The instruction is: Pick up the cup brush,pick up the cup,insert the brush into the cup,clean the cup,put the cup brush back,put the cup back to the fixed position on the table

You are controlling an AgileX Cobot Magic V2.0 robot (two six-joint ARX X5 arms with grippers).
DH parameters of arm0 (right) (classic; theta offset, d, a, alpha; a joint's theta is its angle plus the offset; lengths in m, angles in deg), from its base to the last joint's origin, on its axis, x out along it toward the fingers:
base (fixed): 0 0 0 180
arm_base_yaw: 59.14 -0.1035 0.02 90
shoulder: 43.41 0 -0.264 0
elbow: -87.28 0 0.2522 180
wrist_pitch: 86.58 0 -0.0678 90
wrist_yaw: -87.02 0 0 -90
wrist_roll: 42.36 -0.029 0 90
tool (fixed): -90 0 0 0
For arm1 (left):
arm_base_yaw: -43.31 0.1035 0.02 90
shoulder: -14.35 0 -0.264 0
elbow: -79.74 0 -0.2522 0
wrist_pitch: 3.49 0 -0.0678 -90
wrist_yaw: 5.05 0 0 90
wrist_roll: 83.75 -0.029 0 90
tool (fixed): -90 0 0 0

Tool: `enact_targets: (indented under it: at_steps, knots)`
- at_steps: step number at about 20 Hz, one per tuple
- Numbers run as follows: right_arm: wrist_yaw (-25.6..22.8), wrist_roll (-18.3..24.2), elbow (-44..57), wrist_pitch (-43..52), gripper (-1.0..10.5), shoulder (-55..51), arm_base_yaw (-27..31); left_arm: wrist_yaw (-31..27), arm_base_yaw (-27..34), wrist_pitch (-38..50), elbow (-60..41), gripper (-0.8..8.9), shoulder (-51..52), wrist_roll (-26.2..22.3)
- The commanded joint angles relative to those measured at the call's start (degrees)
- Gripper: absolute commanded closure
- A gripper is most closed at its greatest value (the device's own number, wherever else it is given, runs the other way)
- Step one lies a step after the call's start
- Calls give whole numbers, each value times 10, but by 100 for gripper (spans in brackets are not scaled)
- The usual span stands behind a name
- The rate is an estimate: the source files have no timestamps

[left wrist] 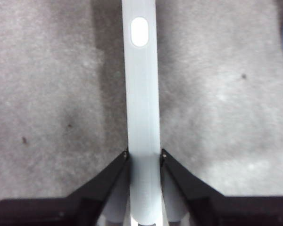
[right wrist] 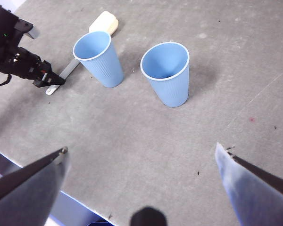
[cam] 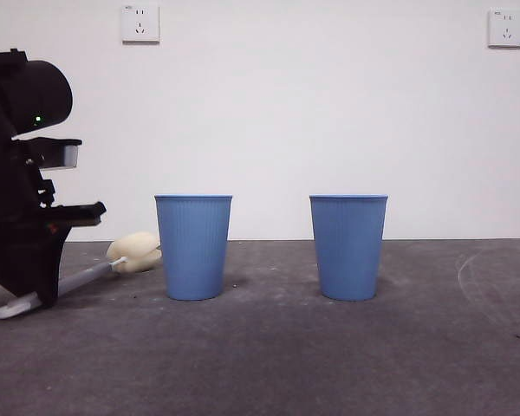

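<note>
The cup brush (cam: 91, 276) lies on the table (cam: 329, 364) at the left, its cream sponge head (cam: 137, 251) resting behind the left blue cup (cam: 193, 247). My left gripper (cam: 43, 290) is down at the table, and its jaws press on both sides of the grey handle (left wrist: 142, 94) near its white end. The left gripper (right wrist: 49, 80) also shows in the right wrist view. A second, identical blue cup (cam: 347, 247) stands upright to the right. My right gripper (right wrist: 141, 155) is open and empty, high above the table in front of both cups (right wrist: 167, 73).
A white wall with two sockets (cam: 139, 23) stands behind the table. The two cups stand about a cup's width apart. A pale curved scuff (cam: 468, 269) marks the table at the right.
</note>
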Motion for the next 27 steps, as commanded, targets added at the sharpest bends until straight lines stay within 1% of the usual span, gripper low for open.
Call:
enact_targets:
  at_steps: [1,5,7,9,11,13,15,17,20,23,25,27]
  knots:
    - [1,0,-1,15,410,0,0,2,10,-2,-2,822,31,-1]
    - [1,-2,-1,42,410,3,0,6,38,-28,-2,822,118,-32]
    - [1,-9,1,62,409,12,-6,46,54,-61,-2,822,169,-47]
    - [2,-9,9,77,409,33,-26,106,70,-89,-2,822,220,-47]
    - [1,-9,40,117,409,57,-56,148,76,-106,-2,822,270,-46]
    - [0,-18,80,171,409,79,-83,167,76,-126,-2,822,311,-46]
    - [-9,-40,114,226,409,96,-108,168,76,-149,-2,822,342,-47]
    - [-41,-57,153,299,409,115,-142,174,76,-171,-2,822,366,-48]
    - [-105,-76,218,418,409,147,-193,212,76,-193,-2,822,388,-49]
    - [-186,-101,291,589,410,188,-246,215,75,-204,-2,822,393,-55]
    - [-228,-110,323,676,410,216,-266,215,75,-209,-2,822,393,-59]
    - [-250,-116,342,753,410,259,-275,215,75,-209,-2,822,393,-62]
